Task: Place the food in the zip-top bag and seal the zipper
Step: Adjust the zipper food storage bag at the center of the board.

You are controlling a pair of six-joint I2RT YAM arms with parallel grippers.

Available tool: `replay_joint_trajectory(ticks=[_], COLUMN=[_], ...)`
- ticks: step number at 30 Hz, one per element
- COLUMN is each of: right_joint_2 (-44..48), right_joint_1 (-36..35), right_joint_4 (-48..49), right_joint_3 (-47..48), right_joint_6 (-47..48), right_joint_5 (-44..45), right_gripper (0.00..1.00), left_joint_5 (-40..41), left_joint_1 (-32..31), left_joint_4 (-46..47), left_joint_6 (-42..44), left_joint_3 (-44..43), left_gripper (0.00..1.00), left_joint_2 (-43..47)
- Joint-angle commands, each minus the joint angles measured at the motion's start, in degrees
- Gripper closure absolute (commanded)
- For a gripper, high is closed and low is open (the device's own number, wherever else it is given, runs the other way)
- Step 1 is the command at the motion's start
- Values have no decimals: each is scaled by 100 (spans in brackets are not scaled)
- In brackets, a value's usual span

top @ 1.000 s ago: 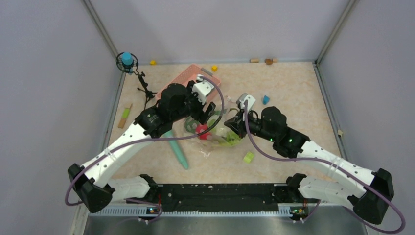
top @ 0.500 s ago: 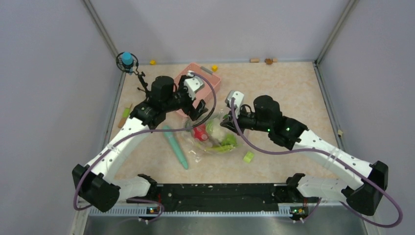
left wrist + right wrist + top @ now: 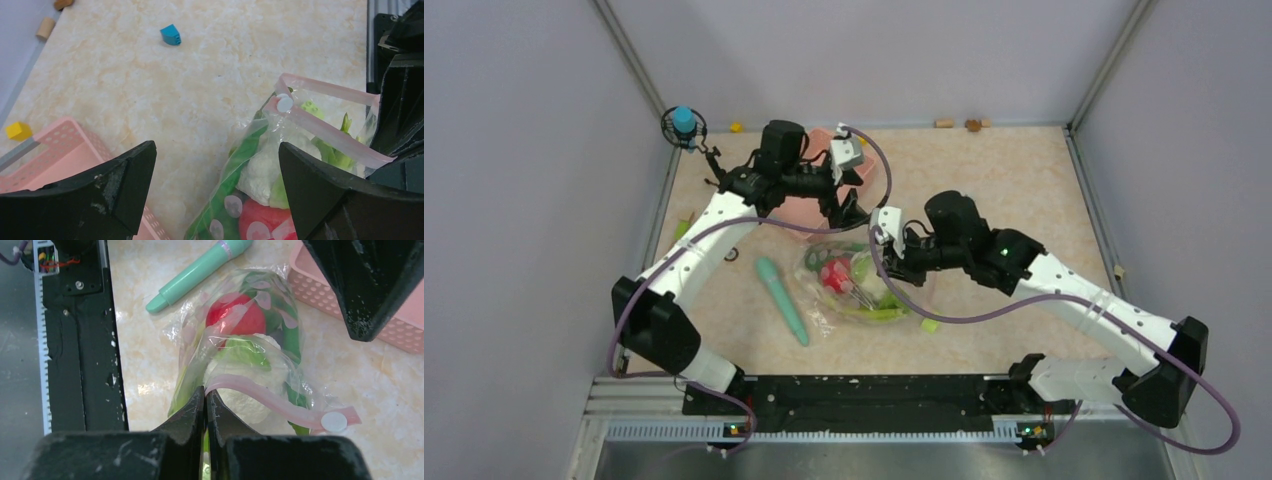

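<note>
The clear zip-top bag (image 3: 856,288) lies mid-table with the food inside: red tomato (image 3: 235,315), white cauliflower (image 3: 250,385) and green leafy pieces (image 3: 250,150). The pinkish zipper (image 3: 272,399) runs along the bag's mouth to a white tab (image 3: 334,422). In the left wrist view the zipper (image 3: 330,132) gapes at one end. My right gripper (image 3: 205,390) is shut on the zipper's other end, at the bag's right side (image 3: 886,262). My left gripper (image 3: 216,150) is open and empty, just above the bag's far edge (image 3: 849,215).
A pink basket (image 3: 802,210) sits behind the bag, partly under my left arm. A teal stick (image 3: 782,298) lies left of the bag. A yellow-green block (image 3: 929,325) is at its right. A blue block (image 3: 171,35) and a yellow block (image 3: 18,131) lie farther back.
My left arm has swung back toward the basket and its gripper now stands open over the bag's far edge. My right gripper has moved slightly nearer, holding the zipper.
</note>
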State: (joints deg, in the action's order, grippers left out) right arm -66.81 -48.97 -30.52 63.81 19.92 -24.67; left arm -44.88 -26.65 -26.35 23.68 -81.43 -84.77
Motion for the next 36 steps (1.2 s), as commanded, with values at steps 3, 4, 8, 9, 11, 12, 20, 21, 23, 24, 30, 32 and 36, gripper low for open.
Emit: replay_joint_trajectory(ticks=[3,4,8,9,11,12,20,21,23,24,30,32,36], right_joint_2=[63,131,619,779,1174,1414,2958,3057,3206,3249,3203,3104,3015], right_joint_1=[-72,-79,-70,-73,-70,-71,-74,-74,-70,-74,-72,-71,-77], right_joint_4=[269,448,1327,1507,1819,1921,1668,1608,1553,1553,1603,1619,1441], right_joint_3=[30,-116,-917,-1171,-1682,-1918,-3217,-3335,-3583,-3698,-4035,-4060,-3889], right_joint_6=[173,-69,-1298,-1651,-2215,-2435,-4530,-4715,-5028,-5201,-5887,-5927,-5940], right_joint_5=[-64,191,1494,1830,2174,2239,3742,3920,4209,4380,4747,4696,4764], right_gripper=[100,100,100,100,100,100,97,97,94,92,93,91,77], left_joint_5=[-1059,-1053,-836,-757,-637,-609,-657,-619,-533,-504,-338,-323,-304], left_joint_1=[-10,-17,-19,-16,-16,-20,-85,-105,-130,-134,-169,-197,-224], left_joint_4=[-720,-715,-584,-477,-154,3,-8,-12,-11,-12,71,75,69], left_joint_6=[842,847,883,833,740,648,409,405,380,366,316,295,314], left_joint_3=[-514,-511,-231,-108,171,345,544,573,630,664,869,887,915], left_gripper=[3,3,3,3,3,3,3,3,3,3,3,3,3], left_joint_2=[-564,-605,-550,-474,-358,-315,-388,-380,-342,-310,-149,-148,-166])
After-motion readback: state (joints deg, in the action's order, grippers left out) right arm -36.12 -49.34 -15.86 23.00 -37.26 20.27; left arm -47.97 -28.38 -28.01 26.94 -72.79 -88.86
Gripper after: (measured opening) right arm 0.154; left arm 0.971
